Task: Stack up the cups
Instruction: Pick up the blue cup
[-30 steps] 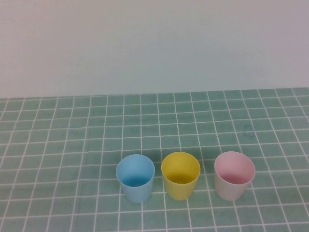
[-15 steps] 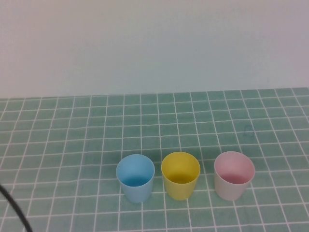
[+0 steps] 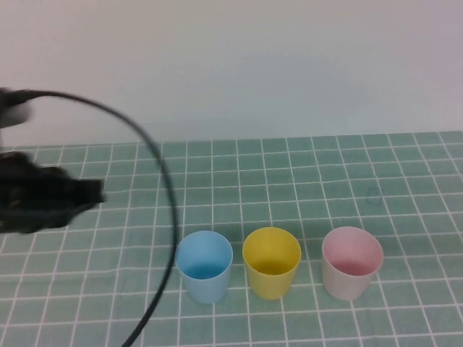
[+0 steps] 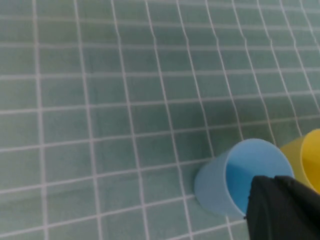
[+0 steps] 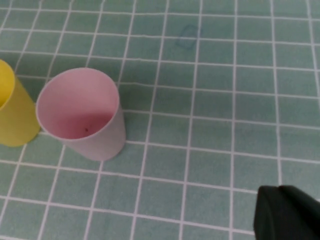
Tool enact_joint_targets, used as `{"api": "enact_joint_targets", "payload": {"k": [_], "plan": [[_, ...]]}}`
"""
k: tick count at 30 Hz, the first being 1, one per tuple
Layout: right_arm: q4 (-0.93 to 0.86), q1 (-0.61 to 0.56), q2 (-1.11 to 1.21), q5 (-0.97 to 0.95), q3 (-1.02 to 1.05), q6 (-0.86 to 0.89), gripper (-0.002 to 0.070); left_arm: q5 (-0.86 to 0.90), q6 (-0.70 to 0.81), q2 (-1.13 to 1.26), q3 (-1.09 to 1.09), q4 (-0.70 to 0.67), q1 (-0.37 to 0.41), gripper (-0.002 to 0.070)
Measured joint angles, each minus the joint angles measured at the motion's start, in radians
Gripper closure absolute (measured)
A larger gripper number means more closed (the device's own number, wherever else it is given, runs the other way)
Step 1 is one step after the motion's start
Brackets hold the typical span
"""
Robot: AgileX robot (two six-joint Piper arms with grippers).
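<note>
Three cups stand upright in a row near your edge of the table: blue cup, yellow cup, pink cup, none nested yet. Your left gripper hangs above the table, well left of the blue cup; its jaws are closed and empty. The right gripper hangs above the table too (only a dark corner shows), likewise closed and empty. These look thin, light plastic, probably easily tipped; pinch one wall at the rim, gently.
</note>
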Motion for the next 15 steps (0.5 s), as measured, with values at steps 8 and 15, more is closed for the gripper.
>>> {"api": "enact_joint_targets", "payload": {"k": [8, 15], "plan": [[0.102, 0.000, 0.037, -0.042, 0.000, -0.115, 0.0678, 0.222, -0.084, 0.398, -0.303, 0.057, -0.138, 0.0674], [0.102, 0.000, 0.037, -0.053, 0.000, -0.119, 0.0678, 0.305, -0.257, 0.541, -0.449, 0.332, -0.267, 0.0604]]}}
